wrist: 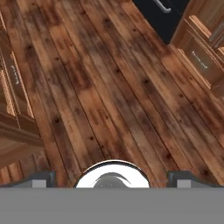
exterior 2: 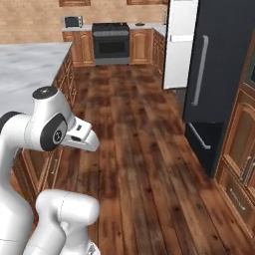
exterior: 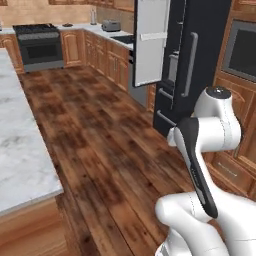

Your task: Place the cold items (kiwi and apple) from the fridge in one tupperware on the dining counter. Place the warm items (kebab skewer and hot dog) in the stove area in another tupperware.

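My gripper is open, its two dark fingertips far apart with nothing between them, pointing down at bare wooden floor. The black fridge stands ahead on the right with its upper door swung open, white inside facing me. At the far end of the room is the stove. The marble dining counter runs along the left. Kiwi, apple, kebab skewer, hot dog and tupperware are out of view.
Wooden cabinets and drawers line the right side beside the fridge, under a wall oven. A toaster sits on the back counter. A wide strip of wooden floor runs between the dining counter and the fridge.
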Controlling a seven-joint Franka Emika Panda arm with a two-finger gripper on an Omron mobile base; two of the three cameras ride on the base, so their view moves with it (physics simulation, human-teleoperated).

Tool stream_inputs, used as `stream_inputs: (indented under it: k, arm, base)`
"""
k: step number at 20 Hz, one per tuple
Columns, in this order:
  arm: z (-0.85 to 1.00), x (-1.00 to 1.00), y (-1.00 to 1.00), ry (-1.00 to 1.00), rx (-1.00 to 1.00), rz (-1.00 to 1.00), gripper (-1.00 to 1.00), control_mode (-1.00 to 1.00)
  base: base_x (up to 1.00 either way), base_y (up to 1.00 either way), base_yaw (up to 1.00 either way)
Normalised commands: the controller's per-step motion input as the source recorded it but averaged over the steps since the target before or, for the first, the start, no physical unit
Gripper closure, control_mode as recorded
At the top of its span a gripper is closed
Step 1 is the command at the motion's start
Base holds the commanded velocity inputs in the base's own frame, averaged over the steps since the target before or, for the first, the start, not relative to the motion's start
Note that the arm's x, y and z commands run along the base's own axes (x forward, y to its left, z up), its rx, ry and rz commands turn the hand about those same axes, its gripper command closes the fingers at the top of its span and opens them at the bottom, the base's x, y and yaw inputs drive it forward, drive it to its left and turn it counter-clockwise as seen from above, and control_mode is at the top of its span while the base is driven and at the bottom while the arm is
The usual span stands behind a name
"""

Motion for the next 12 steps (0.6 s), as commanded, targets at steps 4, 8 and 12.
stream_inputs:
  k: [4, 8, 12]
  arm:
    - [0.0, 0.0, 0.0, 0.0, 0.0, 0.0, -1.0, 1.0]
    - [0.0, 0.0, 0.0, 0.0, 0.0, 0.0, -1.0, 1.0]
    - [0.0, 0.0, 0.0, 0.0, 0.0, 0.0, -1.0, 1.0]
  base:
    - [1.0, -0.71, 0.27]
    - [1.0, -0.63, 0.17]
    - [1.0, -0.49, 0.1]
